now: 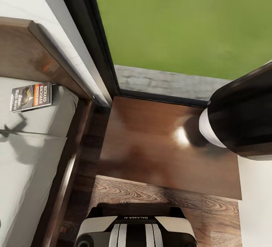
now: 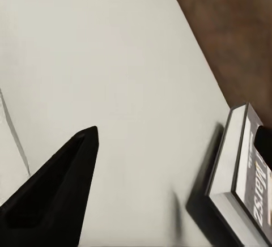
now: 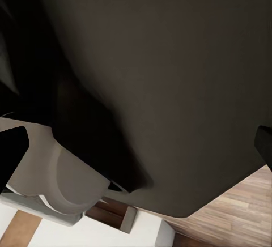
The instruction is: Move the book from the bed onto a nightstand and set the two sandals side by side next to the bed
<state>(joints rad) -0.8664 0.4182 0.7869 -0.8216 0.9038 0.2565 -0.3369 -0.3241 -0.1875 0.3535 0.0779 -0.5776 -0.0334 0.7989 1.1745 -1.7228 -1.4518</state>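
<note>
The book (image 1: 31, 96) lies flat on the off-white mattress of the bed (image 1: 34, 152), close to the dark wooden headboard (image 1: 34, 56). Its dark cover has an orange band and white lettering. In the left wrist view my left gripper (image 2: 177, 136) hovers open just above the mattress, and the book (image 2: 241, 179) sits beside one black fingertip (image 2: 264, 144). The other finger (image 2: 59, 193) is over bare mattress. The nightstand (image 1: 162, 145), with its glossy brown top, stands right of the bed. My right gripper (image 3: 136, 150) is open against my own dark body. The sandals are out of view.
A dark-framed window (image 1: 102, 50) showing grass rises behind the nightstand. My right forearm (image 1: 241, 118) hangs over the nightstand's right side. Wood-plank floor (image 1: 211, 216) lies in front of it, and my base (image 1: 136, 228) is at the near edge.
</note>
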